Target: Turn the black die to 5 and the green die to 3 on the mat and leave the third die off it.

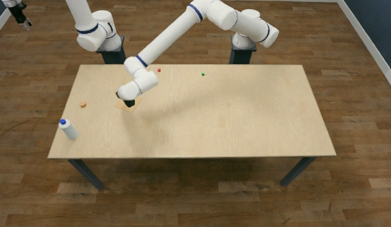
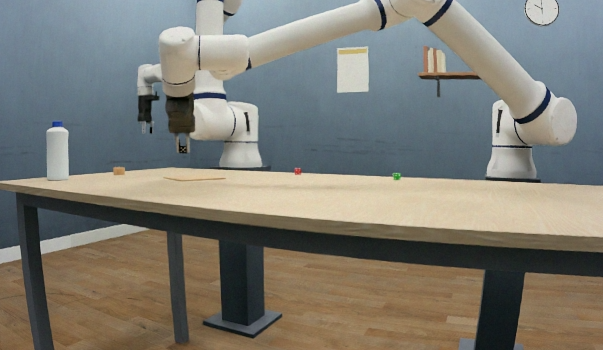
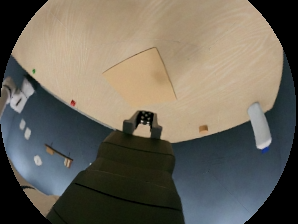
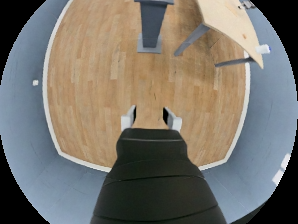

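My left gripper (image 2: 182, 148) (image 3: 146, 117) is shut on the black die (image 2: 182, 149) (image 3: 146, 117) and holds it above the tan mat (image 1: 122, 107) (image 2: 210, 178) (image 3: 135, 80). Light pips show on the black die, but its top number cannot be read. The green die (image 1: 203, 74) (image 2: 396, 176) (image 3: 34, 71) sits on the table off the mat, near the arms' edge. The red die (image 1: 159, 70) (image 2: 297, 171) (image 3: 73, 103) lies between it and the mat, also off it. Their numbers are too small to read. My right gripper (image 1: 28, 26) (image 2: 147, 128) (image 4: 149, 111) is open and empty, beyond the table.
A small orange-brown block (image 1: 83, 104) (image 2: 119, 171) (image 3: 203, 129) and a white bottle (image 1: 70, 130) (image 2: 58, 154) (image 3: 259, 125) with a blue cap stand near the table's short edge, on the mat's other side from the red die. The left arm reaches across above the table's back edge.
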